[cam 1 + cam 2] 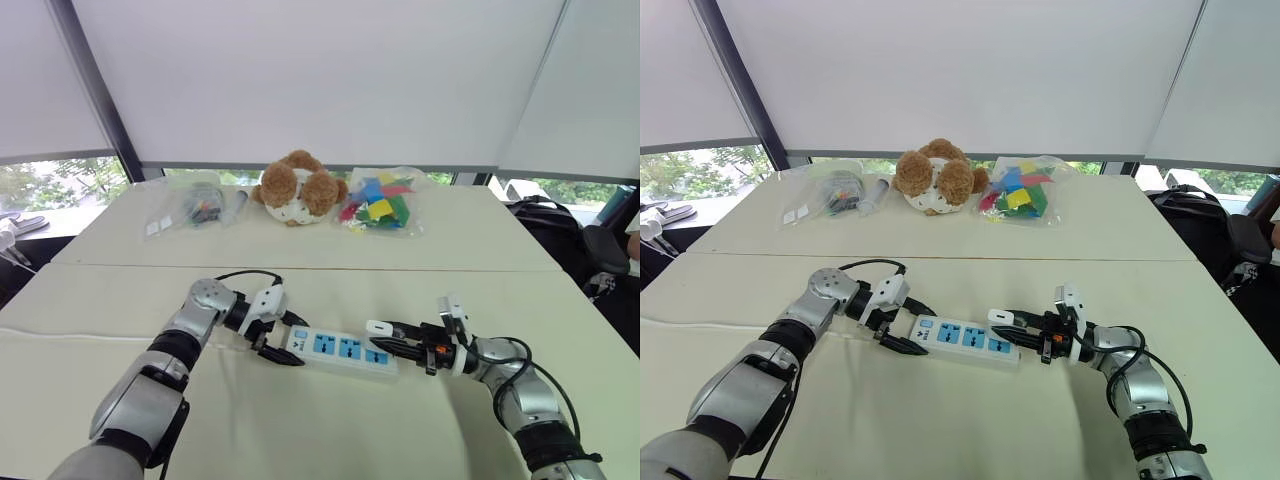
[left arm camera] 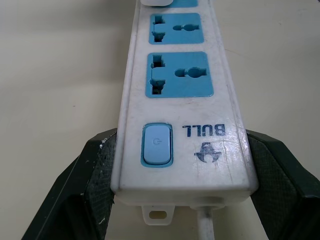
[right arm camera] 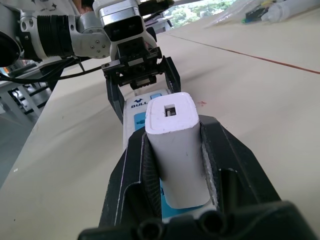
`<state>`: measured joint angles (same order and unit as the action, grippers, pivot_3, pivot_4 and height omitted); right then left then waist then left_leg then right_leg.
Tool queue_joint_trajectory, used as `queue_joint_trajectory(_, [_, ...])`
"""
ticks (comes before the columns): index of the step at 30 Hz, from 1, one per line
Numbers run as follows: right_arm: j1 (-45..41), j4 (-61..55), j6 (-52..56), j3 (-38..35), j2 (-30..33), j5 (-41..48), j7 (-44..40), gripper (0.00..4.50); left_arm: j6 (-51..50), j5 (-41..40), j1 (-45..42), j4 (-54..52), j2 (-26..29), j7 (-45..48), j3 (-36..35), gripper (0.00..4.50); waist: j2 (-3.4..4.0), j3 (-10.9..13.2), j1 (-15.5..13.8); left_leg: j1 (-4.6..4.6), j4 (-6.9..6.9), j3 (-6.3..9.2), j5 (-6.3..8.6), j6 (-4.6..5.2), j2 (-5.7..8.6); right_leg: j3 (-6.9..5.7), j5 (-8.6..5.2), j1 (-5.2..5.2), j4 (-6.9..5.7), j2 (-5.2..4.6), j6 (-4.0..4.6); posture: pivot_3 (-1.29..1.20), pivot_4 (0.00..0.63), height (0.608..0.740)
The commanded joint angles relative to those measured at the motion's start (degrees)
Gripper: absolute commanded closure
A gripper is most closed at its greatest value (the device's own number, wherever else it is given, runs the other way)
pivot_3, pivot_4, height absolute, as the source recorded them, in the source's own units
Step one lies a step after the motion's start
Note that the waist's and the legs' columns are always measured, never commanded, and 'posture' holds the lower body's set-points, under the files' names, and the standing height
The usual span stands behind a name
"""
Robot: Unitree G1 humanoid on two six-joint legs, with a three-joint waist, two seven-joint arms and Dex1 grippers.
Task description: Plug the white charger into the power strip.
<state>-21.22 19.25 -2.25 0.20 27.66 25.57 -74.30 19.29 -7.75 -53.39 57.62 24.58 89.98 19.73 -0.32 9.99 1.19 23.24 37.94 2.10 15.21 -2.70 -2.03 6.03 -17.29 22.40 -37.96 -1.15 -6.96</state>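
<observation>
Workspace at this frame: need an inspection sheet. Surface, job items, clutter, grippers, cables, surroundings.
Surface: beige table, a second one butted behind it.
Job's things: power strip flat on the near table, three blue sockets and button facing up; white charger held over the strip's far end, not seen seated.
Clutter: teddy bear, bag of coloured pieces, clear bags of small items, all on the far table.
Grippers: left gripper shut on the strip's button end; right gripper shut on the charger.
Cables: strip's white cable leaves the button end; black cables on both arms.
Surroundings: white blinds, windows below them, dark bag on the right.
</observation>
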Motion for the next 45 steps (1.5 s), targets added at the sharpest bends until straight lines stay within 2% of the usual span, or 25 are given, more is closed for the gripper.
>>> queue_joint_trajectory(1, [1.91, 3.54, -0.58, 2.32, 0.44, -3.74, -1.02, 3.77, -0.09, 1.86, 0.92, -0.48, 1.37, 2.52, 1.37, 1.49, -0.01, -0.01, 0.00, 0.00, 0.00, 0.00, 0.00, 0.00, 0.00, 0.00, 0.00, 0.00, 0.00, 0.01, 0.00, 0.00, 0.150, 0.739])
queue_joint_trajectory(9, [0.86, 13.90, -6.58, 6.05, 0.01, -7.99, -3.27, 3.77, -0.65, 1.81, 1.68, -1.60, 1.41, 2.52, 0.78, 1.49, -0.38, -0.23, 0.21, -0.32, -0.02, -0.01, 0.01, 0.02, -0.07, 0.01, -0.01, -0.31, 0.00, 0.08, 0.03, 0.00, 0.150, 0.739])
queue_joint_trajectory(13, [0.24, 18.12, -7.61, 6.96, -0.78, -8.65, -3.81, 3.77, -1.32, 1.59, 2.29, -2.77, 1.88, 2.52, 0.45, 1.49, -0.73, -0.42, 0.89, -1.07, -0.15, -0.02, 0.09, 0.14, -0.17, 0.02, -0.09, -1.04, 0.16, 0.16, 0.15, 0.00, 0.150, 0.739])
queue_joint_trajectory(16, [-0.29, 21.49, -8.49, 7.80, -1.98, -9.42, -4.04, 3.77, -1.99, 1.50, 2.88, -4.00, 2.16, 2.52, 0.01, 1.49, -1.12, -0.66, 1.38, -1.29, -0.30, -0.01, 0.10, 0.14, -0.28, 0.01, -0.13, -1.21, 0.18, 0.23, 0.24, 0.00, 0.150, 0.739])
queue_joint_trajectory(19, [-0.59, 24.44, -9.38, 8.80, -2.92, -10.36, -4.52, 3.77, -2.66, 1.48, 3.40, -5.26, 2.50, 2.51, -0.32, 1.49, -1.38, -0.89, 1.46, -2.00, -0.76, -0.07, 0.10, 0.14, -0.31, 0.02, -0.18, -1.78, 0.44, 0.23, 0.35, 0.00, 0.150, 0.739])
queue_joint_trajectory(23, [-0.92, 27.64, -10.94, 10.86, -3.29, -12.60, -5.39, 3.77, -3.32, 1.68, 3.77, -6.30, 2.94, 2.51, -0.90, 1.49, -1.73, -1.28, 1.53, -2.13, -0.85, -0.06, 0.11, 0.14, -0.57, -0.02, -0.31, -1.86, 0.45, 0.43, 0.65, 0.00, 0.150, 0.739])
queue_joint_trajectory(35, [-1.72, 31.25, -11.27, 14.50, -3.19, -16.28, -5.42, 3.77, -5.42, 2.02, 5.24, -8.97, 2.93, 1.99, -2.57, 1.49, -2.08, -1.78, 1.84, -2.83, -1.29, -0.12, 0.16, 0.19, -0.74, -0.02, -0.56, -2.21, 0.45, 0.54, 1.13, 0.00, 0.150, 0.739])
queue_joint_trajectory(45, [-1.27, 28.48, -11.51, 10.98, -3.99, -12.79, -3.14, 3.77, -4.86, 3.06, 4.90, -7.70, 1.28, 0.87, -3.28, 1.49, -2.19, -2.01, 1.96, -2.89, -1.46, -0.12, 0.16, 0.18, -0.74, -0.01, -0.66, -2.23, 0.53, 0.52, 1.31, 0.00, 0.150, 0.739])
